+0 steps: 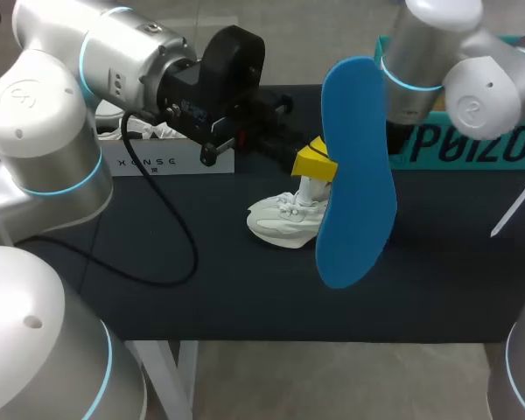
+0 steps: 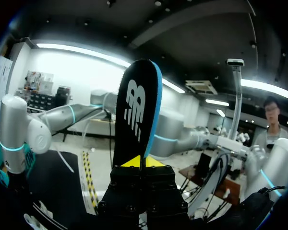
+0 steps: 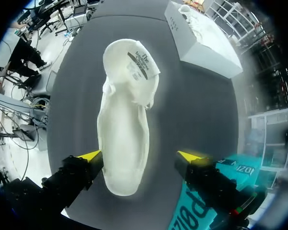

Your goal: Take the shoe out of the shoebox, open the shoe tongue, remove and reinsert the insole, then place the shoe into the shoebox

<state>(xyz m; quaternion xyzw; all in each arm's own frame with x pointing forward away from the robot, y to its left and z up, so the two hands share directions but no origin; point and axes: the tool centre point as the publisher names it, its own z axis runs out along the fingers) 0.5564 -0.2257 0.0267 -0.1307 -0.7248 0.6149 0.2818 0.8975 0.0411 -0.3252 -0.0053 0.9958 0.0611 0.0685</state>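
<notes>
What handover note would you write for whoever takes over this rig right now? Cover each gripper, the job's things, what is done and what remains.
Left gripper: shut on the insole, held upright above the table.
Right gripper: open above the shoe, a finger on each side, not gripping.
Shoe: on the table, outside both boxes, tongue folded open. White box far left, teal box far right.
Done: shoe out, tongue open, insole removed.
Left: reinsert insole, box the shoe.
</notes>
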